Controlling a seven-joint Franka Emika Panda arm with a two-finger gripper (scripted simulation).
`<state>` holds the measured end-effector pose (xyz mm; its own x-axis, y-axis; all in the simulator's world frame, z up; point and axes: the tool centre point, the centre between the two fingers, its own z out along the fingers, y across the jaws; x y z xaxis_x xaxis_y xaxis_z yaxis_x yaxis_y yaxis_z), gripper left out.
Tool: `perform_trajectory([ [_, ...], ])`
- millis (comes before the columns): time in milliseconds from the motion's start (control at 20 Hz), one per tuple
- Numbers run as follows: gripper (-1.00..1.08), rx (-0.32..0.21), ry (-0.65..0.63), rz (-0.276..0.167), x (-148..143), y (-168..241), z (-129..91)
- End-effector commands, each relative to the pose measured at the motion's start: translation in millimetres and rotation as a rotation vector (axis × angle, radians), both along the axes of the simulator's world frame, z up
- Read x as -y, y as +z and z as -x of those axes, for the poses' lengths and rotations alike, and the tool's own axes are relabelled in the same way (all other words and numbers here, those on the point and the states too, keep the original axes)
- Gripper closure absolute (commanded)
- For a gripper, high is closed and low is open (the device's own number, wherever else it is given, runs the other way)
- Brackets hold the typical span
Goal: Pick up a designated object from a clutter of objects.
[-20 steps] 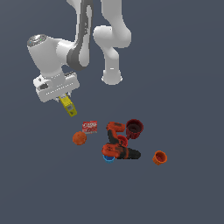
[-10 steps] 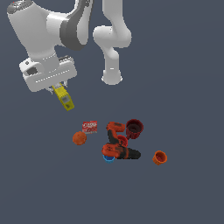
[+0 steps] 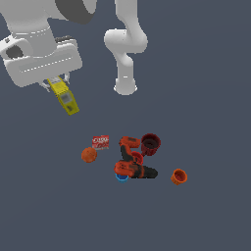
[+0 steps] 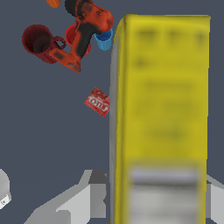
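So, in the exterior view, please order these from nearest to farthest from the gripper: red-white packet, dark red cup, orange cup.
From the gripper:
1. Red-white packet, at the clutter's left edge.
2. Dark red cup, further right.
3. Orange cup, alone at the far right.

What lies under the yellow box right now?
Nothing touches the yellow box: it hangs from the gripper above bare floor, apart from the red-white packet and drill. In the wrist view, the box hides the floor directly beneath it.

arm: raised high, exterior view's left | end effector (image 3: 57, 84): clamped, pointing down, loaded
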<state>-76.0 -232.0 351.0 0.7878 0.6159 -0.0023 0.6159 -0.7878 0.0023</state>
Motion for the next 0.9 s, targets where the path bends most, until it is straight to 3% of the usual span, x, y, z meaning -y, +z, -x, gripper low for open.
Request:
perform_trajectory([
  [0, 1.08, 0.000, 0.001, -0.002, -3.3, 18.5, -7.1],
  [400, 1.08, 0.000, 0.002, -0.003, -8.5, 54.5, -22.9],
  [850, 1.08, 0.000, 0.002, -0.003, -9.2, 63.4, -27.7],
])
